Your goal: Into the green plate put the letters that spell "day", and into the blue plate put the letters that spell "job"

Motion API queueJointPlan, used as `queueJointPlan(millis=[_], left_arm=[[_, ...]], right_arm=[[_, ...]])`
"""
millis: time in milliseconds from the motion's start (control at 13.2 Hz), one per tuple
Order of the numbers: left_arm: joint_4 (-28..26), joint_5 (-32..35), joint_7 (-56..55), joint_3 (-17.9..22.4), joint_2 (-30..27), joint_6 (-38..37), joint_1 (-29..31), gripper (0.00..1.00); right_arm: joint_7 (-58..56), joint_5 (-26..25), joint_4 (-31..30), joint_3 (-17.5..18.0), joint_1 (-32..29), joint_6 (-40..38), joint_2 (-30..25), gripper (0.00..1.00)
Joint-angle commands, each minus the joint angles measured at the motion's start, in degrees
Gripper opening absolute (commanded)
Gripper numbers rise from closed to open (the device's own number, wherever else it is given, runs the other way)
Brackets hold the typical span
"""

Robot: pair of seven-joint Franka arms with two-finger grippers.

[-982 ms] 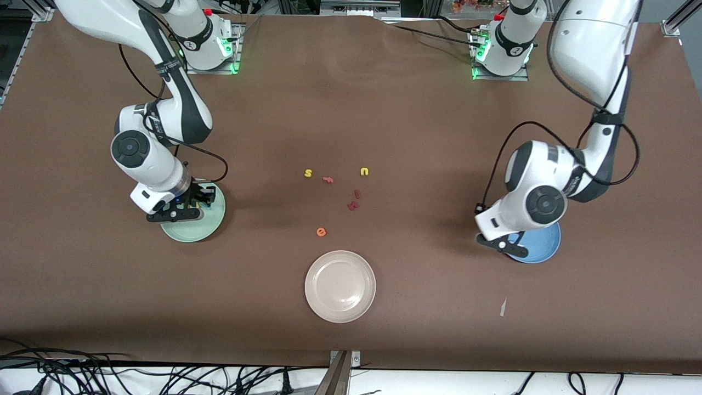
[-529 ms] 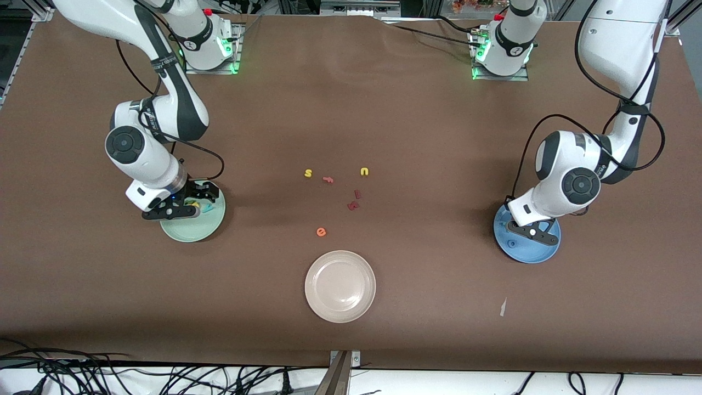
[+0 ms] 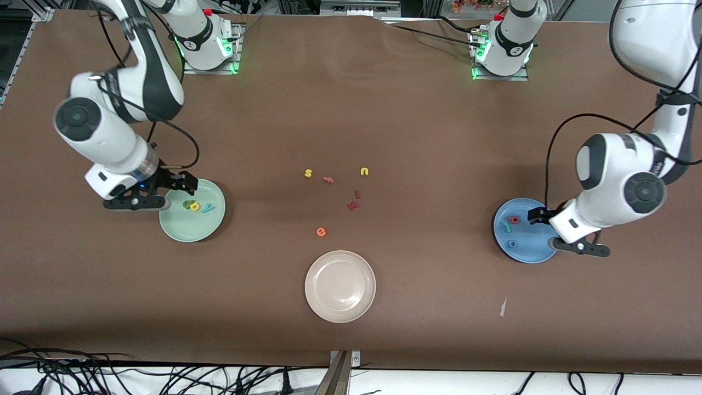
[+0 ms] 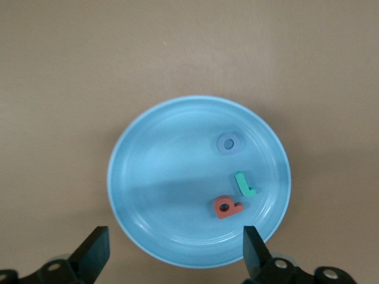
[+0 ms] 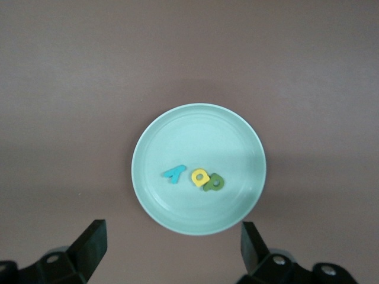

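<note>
While both grippers, left (image 3: 570, 236) and right (image 3: 149, 193), are held spread, "s" (image 3: 308, 173), "u" (image 3: 364, 171) and "e" (image 3: 321, 232) are read on the table (image 3: 417, 131).

Glossy smooth blue plate (image 4: 148, 195) and green plate (image 5: 172, 136); matt brown table (image 3: 417, 126).

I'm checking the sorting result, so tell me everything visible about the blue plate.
The blue plate is round, mid-blue and glossy with a raised rim, lying flat on the brown table toward the left arm's end. In it lie a blue ring "o", a teal "j" and a salmon "b", none stacked. The left claw hangs open over its edge.
</note>
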Motion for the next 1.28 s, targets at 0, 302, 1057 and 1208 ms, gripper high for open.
queueJointPlan(millis=[0, 302, 1057, 1208], left_arm=[[3.5, -2.6, 0.6, -0.9, -1.3, -4.1, 3.1, 1.0], [3.7, -2.7, -0.2, -0.6, -6.8, -8.4, 4.0, 1.0], [4.4, -3.1, -12.6, -1.1, -22.9, -24.7, 0.7, 1.0], [11.0, -5.9, -13.2, -1.0, -23.1, -30.5, 0.6, 1.0]], right_arm=[[0.0, 4.0, 6.6, 0.1, -0.1, -12.3, -3.8, 1.0], [-1.1, 4.4, 15.9, -2.1, -0.1, -23.5, -5.9, 1.0], [-6.3, 4.5, 18.4, -4.3, 0.2, -24.9, -7.2, 1.0], [-6.3, 4.5, 18.7, -4.4, 0.3, -25.0, -6.9, 1.0]])
